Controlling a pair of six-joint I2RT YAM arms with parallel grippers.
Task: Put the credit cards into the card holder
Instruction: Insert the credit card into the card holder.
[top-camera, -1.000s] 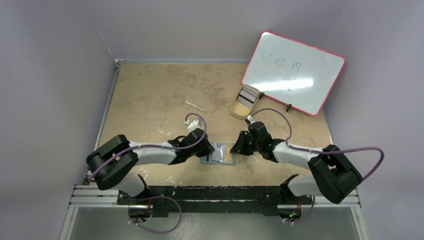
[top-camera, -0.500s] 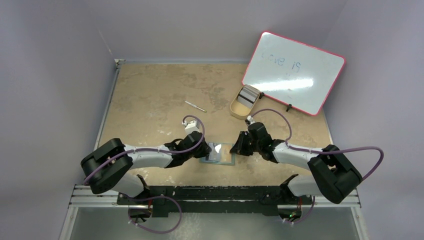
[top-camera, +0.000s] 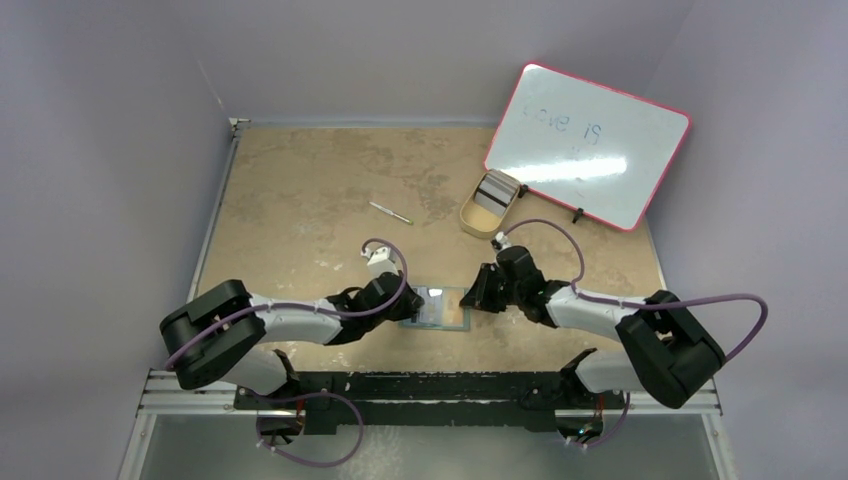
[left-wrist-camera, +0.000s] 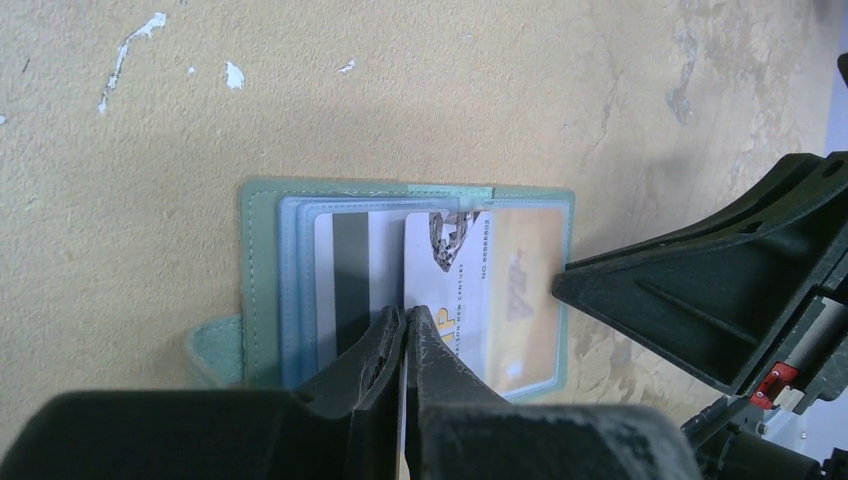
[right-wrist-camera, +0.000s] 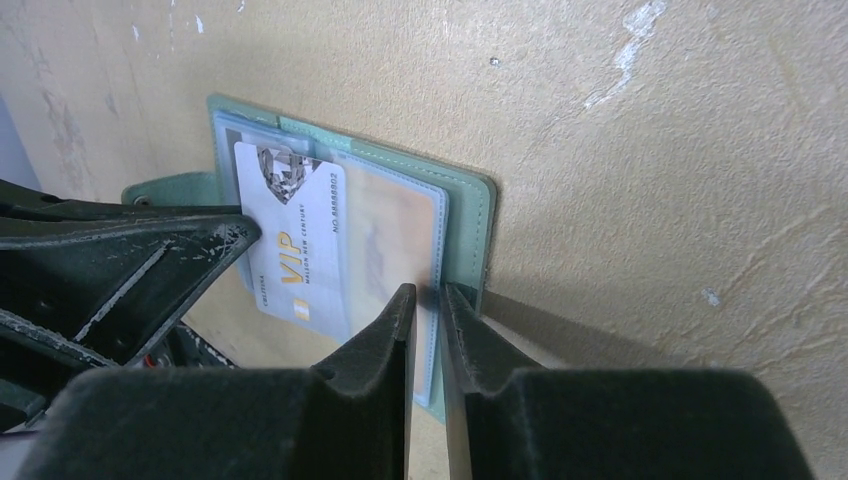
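Insertion, I judge: my left claw (left-wrist-camera: 404, 320) clenches a credit card (left-wrist-camera: 452, 285) partly inside the card holder (left-wrist-camera: 258, 290), mid-frame; my right claw (right-wrist-camera: 428, 297) pinches its edge. Next: release the card.

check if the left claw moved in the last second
yes: the left claw shifted slightly toward the table's near edge, farther from the pen

The top camera looks down from above and behind me, far enough to show the whole table (top-camera: 300, 180). My wrist cameras look close along my fingers (left-wrist-camera: 365, 375) from opposite sides, both at the same holder (left-wrist-camera: 262, 280) and card (left-wrist-camera: 450, 290).
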